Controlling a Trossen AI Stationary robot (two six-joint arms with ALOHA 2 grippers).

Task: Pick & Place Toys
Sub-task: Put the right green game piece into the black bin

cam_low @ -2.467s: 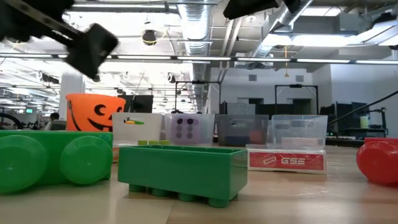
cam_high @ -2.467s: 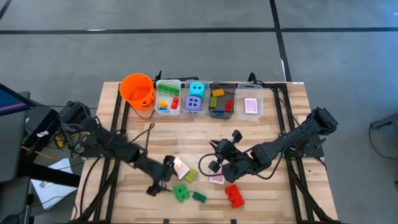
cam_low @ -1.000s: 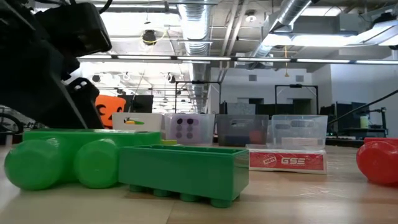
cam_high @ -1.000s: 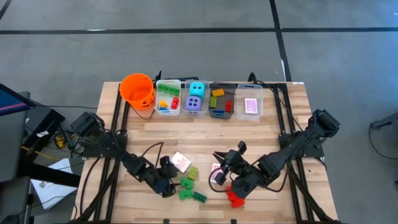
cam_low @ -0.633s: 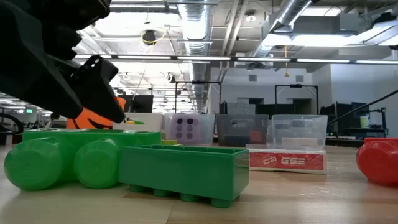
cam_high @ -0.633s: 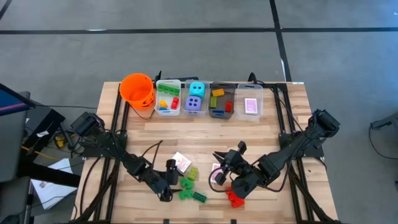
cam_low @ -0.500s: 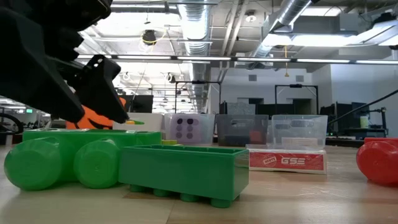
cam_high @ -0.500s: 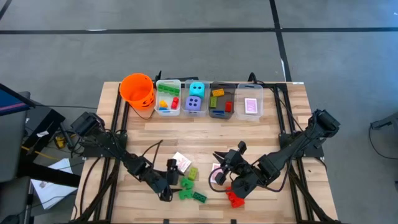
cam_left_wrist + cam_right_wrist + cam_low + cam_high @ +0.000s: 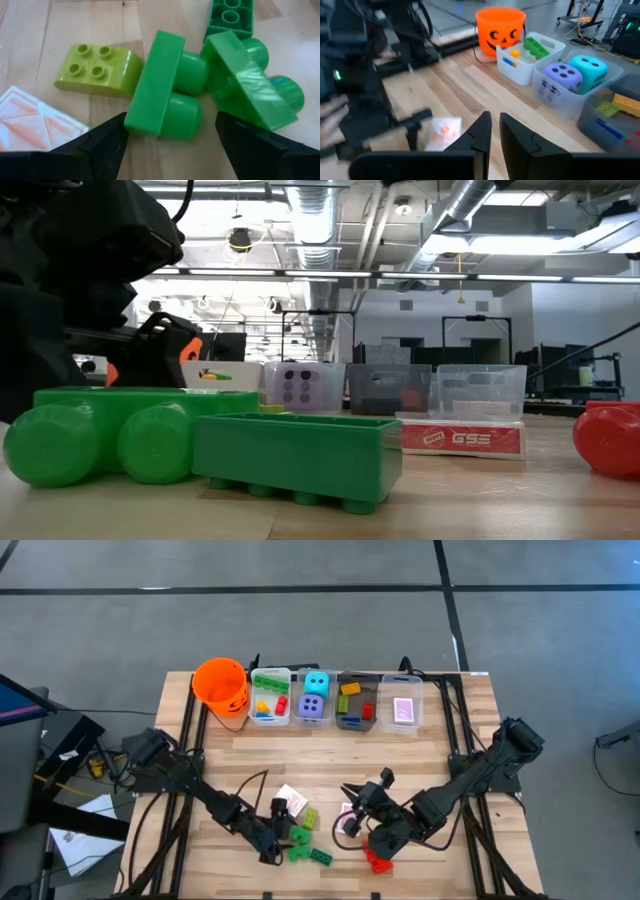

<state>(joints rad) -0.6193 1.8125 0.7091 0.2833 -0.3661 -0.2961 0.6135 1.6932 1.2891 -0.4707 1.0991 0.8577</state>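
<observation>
A green two-stud brick (image 9: 165,105) lies on its side on the table near the front edge, and also shows in the high view (image 9: 297,837). My left gripper (image 9: 279,838) is open and low at its left. Its fingers (image 9: 102,142) stand on either side of the brick, and I cannot tell whether they touch it. A second green piece (image 9: 245,85), a lime brick (image 9: 97,70), a dark green brick (image 9: 320,856) and a pink-backed card (image 9: 290,800) lie close by. My right gripper (image 9: 352,824) is shut and raised, beside a red brick (image 9: 376,860) and a pink card (image 9: 347,812).
At the far edge stand an orange pumpkin bucket (image 9: 221,688) and several clear bins (image 9: 271,697) holding bricks, a cyan die (image 9: 316,683), a purple die (image 9: 313,708) and a pink card (image 9: 402,710). Bare wood lies between the bins and the loose toys.
My left gripper has crept toward the table's right and near edge, closing in on the green two-stud brick, with its fingers still open. The right arm has moved a little toward the near edge.
</observation>
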